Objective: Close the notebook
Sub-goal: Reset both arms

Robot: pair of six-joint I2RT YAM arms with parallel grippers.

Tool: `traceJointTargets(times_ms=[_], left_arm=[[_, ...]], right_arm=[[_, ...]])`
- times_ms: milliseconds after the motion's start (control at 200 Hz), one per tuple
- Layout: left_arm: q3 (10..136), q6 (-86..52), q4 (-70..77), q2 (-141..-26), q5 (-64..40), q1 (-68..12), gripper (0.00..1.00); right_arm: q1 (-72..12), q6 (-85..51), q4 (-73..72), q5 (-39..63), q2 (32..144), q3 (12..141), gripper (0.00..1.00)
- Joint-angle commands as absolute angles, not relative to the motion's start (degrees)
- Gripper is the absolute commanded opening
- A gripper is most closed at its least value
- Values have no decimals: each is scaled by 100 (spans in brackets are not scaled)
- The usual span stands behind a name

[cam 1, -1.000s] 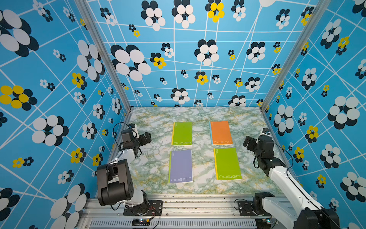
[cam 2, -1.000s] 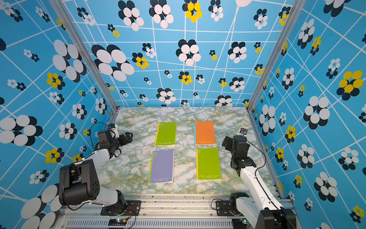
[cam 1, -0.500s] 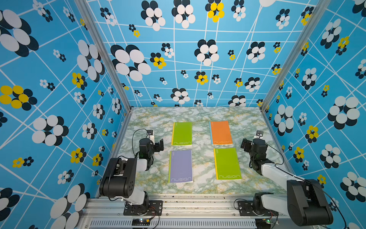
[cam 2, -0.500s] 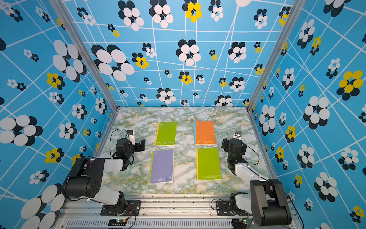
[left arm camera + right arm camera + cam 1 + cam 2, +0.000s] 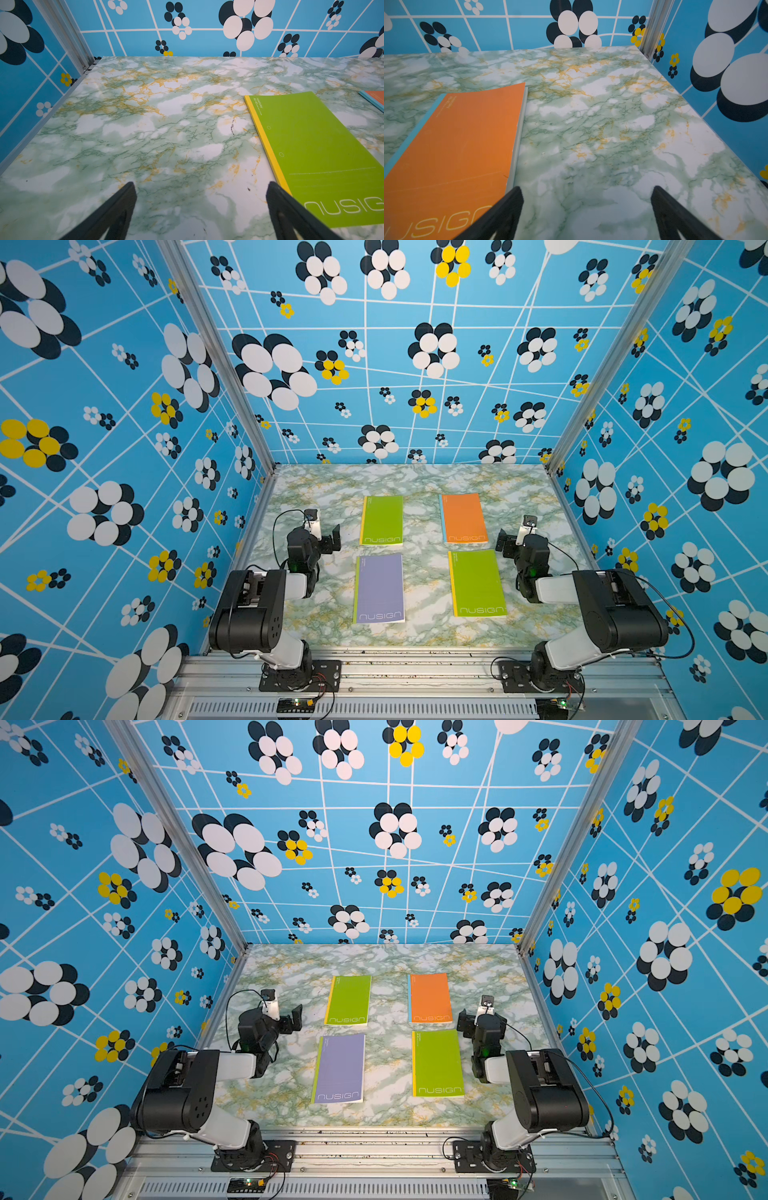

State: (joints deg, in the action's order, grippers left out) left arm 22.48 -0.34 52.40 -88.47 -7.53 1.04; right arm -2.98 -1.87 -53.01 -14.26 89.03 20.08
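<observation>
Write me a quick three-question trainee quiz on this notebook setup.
1. How many notebooks lie on the marble table?
2. True or false: the orange notebook lies open.
3. The left claw holds: A) the orange notebook; B) a pen; C) nothing.
Key: 1) four: far green notebook, near green notebook, purple notebook, orange one. 2) false, it is closed. 3) C.

Orange notebook cut off by frame edge in rt wrist view, small print unreadable.
</observation>
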Motion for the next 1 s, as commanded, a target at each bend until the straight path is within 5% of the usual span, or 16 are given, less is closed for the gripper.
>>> traceJointTargets(times_ms=[0, 994], left_arm=[[2152, 40, 5432, -8908, -958, 132, 100], [2152, 71, 5423, -8912, -832, 76, 100]], right_arm=[[-281, -88, -5521, -1334, 8930, 2080, 99], [-278, -81, -5555, -1362, 8935, 2079, 99]])
